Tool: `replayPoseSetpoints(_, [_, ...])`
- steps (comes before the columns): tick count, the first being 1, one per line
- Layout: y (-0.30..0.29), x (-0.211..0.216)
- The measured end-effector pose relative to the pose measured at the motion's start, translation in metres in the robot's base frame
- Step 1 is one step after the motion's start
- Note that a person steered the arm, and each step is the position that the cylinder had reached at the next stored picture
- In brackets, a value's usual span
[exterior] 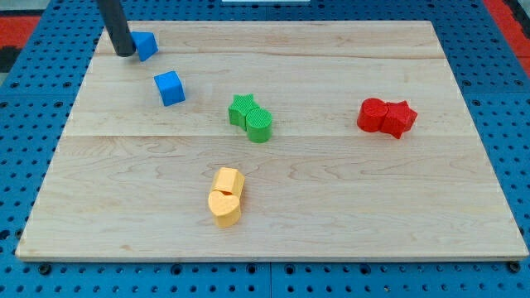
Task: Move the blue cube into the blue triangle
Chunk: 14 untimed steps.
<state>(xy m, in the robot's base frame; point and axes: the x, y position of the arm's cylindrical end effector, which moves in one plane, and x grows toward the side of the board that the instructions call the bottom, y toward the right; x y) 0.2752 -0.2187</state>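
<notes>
The blue cube sits on the wooden board at the view's upper left. The blue triangle lies above and slightly left of it, near the board's top left corner, a short gap between them. My tip rests on the board right at the triangle's left side, touching or nearly touching it, and stands up and to the left of the cube.
A green star and a green rounded block touch near the middle. Two red blocks touch at the right. A yellow hexagon block and a yellow heart touch at the lower middle. The board's edge runs along the bottom.
</notes>
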Motion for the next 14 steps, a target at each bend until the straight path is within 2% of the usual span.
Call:
replayPoseSetpoints(1, [0.009,0.018])
replayPoseSetpoints(2, [0.044,0.020])
replayPoseSetpoints(3, [0.038,-0.021])
replayPoseSetpoints(4, [0.049,-0.016])
replayPoseSetpoints(5, [0.094,0.024])
replayPoseSetpoints(6, [0.114,0.069])
replayPoseSetpoints(8, [0.037,0.084])
replayPoseSetpoints(10, [-0.007,0.124])
replayPoseSetpoints(11, [-0.023,0.096])
replayPoseSetpoints(12, [-0.019,0.056])
replayPoseSetpoints(13, [-0.010,0.054])
replayPoseSetpoints(14, [0.021,0.077])
